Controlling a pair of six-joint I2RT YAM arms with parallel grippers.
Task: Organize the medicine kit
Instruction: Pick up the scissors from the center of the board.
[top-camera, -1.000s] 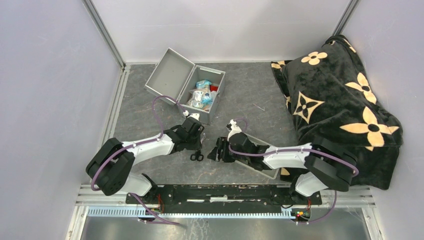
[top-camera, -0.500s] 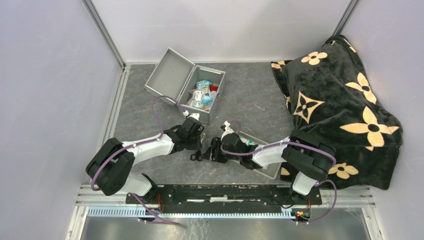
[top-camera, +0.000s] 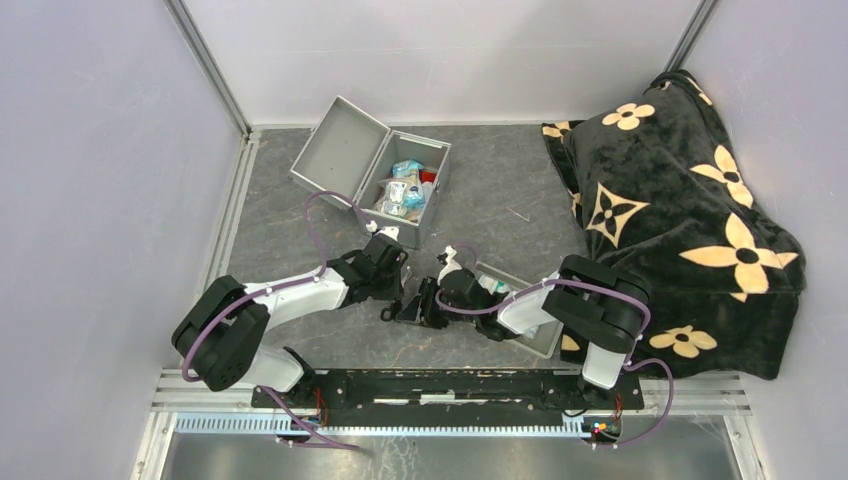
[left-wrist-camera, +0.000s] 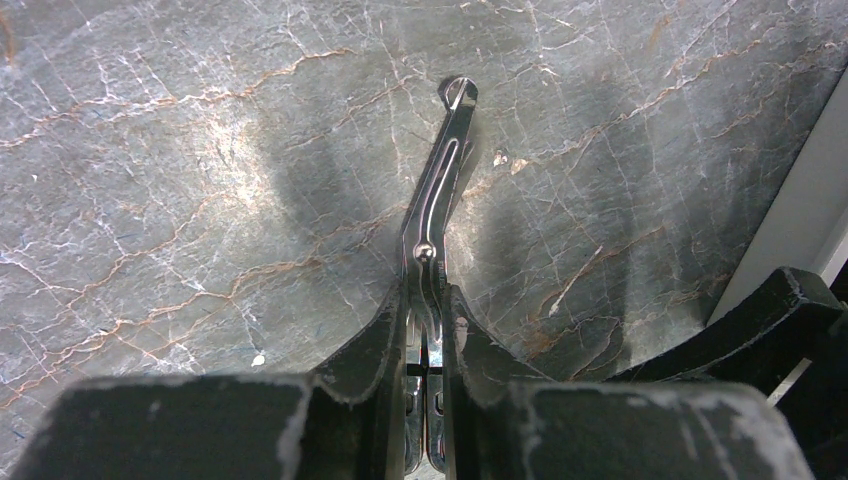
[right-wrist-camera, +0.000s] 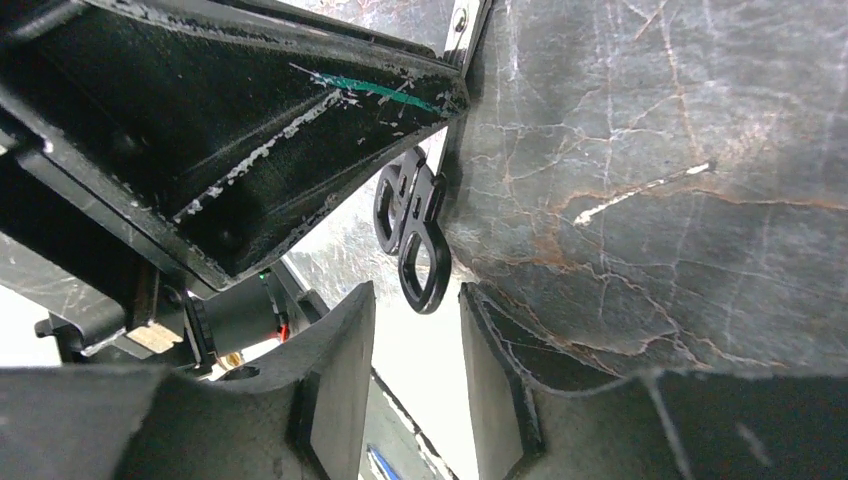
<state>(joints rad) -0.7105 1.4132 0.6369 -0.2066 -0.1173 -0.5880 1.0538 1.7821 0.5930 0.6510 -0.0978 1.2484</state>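
Since the medicine kit (top-camera: 340, 152) is rigid metal, probably weighty and slick, its walls or lid edge look the best hold; it stands open by the worktop's (top-camera: 500, 180) far edge, toward the left corner. Near the front edge the left gripper (left-wrist-camera: 425, 300) pinches steel scissors (left-wrist-camera: 440, 180), the right gripper (right-wrist-camera: 415, 300) is spread before their black loops, and a grey tray (top-camera: 541, 338) and flowered blanket (top-camera: 690, 200) crowd the right.

blanket (top-camera: 690, 190): black, cream flowers, heaped right | tray (top-camera: 543, 342): grey, near blanket | scissors (left-wrist-camera: 437, 200): steel blades, black handles

Pale lilac walls (top-camera: 90, 150), grey marbled tabletop (top-camera: 500, 175)
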